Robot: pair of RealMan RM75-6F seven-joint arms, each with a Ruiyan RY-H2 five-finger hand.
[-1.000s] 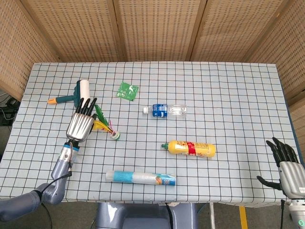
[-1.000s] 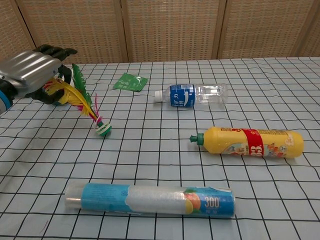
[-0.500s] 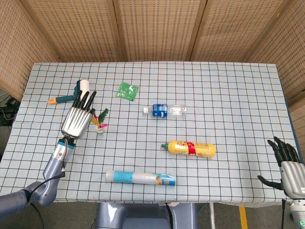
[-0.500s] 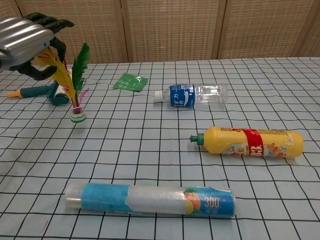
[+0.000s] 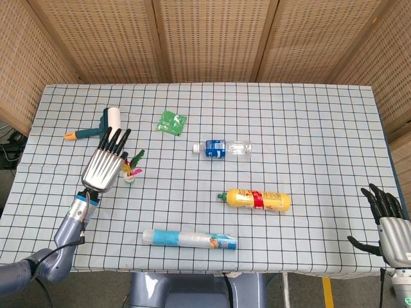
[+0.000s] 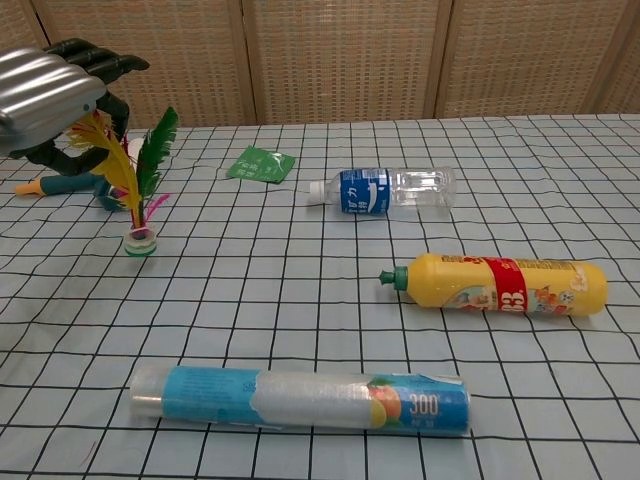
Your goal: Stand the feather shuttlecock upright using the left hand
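While upright, shuttlecock (image 6: 138,190) in L hand (image 6: 50,95).

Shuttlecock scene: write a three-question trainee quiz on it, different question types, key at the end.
1. True or false: the feather shuttlecock hangs with its base just above the table and its feathers up.
2. Multiple choice: which hand holds the shuttlecock's feathers? A) left hand B) right hand C) neither
3. Fill in: the item nearest the table's front edge is the lying ____ tube.

Key
1. True; in the chest view the base hangs just above the cloth, feathers pointing up.
2. A; the left hand grips the feather tops, while the right hand hangs off the table's right edge, fingers apart and empty.
3. Blue.
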